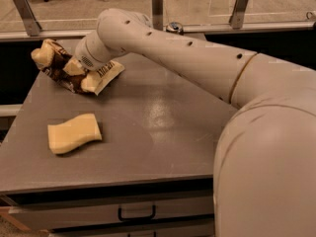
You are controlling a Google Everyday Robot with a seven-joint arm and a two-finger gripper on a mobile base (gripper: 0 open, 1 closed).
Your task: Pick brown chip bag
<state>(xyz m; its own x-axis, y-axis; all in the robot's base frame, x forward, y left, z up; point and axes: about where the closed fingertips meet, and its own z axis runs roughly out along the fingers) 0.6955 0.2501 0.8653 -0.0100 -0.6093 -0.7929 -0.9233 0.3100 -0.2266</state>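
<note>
The brown chip bag (55,63) is crinkled dark brown with pale yellow ends. It is at the far left of the grey table (163,127). My gripper (81,75) reaches in from the right at the end of the long white arm and is shut on the bag's middle. One pale end of the bag (43,52) sticks out to the left and the other (109,73) to the right of the fingers. I cannot tell whether the bag is touching the tabletop.
A plain pale yellow sponge (74,132) lies at the front left of the table. A metal can (174,27) stands at the back edge behind the arm. A drawer with a handle (137,214) is below the front edge. The arm's body fills the right side.
</note>
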